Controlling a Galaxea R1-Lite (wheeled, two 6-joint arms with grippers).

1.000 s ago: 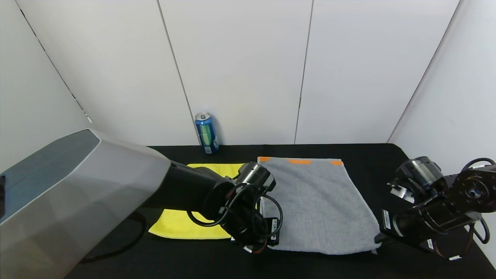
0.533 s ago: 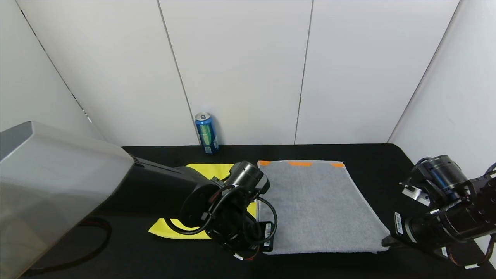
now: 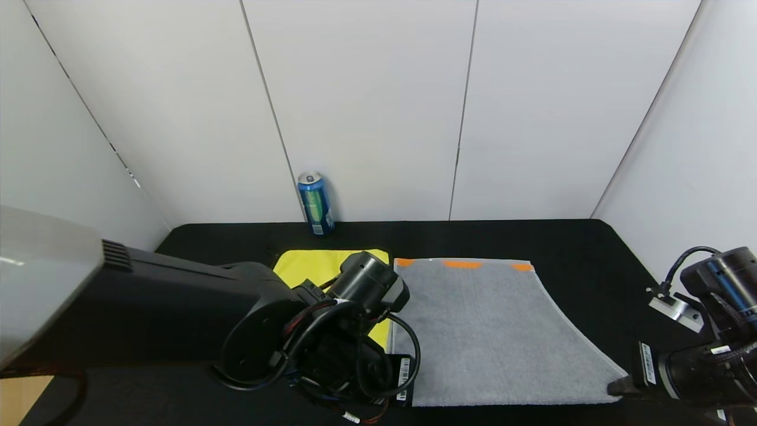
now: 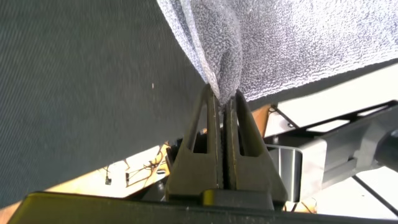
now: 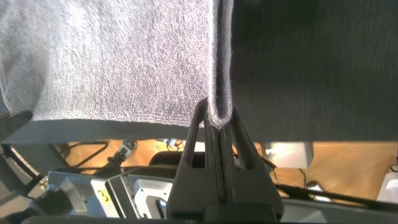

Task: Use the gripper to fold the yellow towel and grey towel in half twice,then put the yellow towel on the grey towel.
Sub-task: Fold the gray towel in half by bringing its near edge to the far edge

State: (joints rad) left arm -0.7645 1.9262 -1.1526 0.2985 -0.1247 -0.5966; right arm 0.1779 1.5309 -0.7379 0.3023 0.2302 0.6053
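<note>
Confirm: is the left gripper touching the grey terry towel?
Touching. In the left wrist view, the left gripper has its fingers shut on a pinched fold of the grey terry towel, the cloth bunching between them.

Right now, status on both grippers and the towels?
Left gripper shut on grey towel near corner. Right gripper shut on the other near corner. Yellow towel flat beside it, partly hidden. Can at back, clear.
</note>
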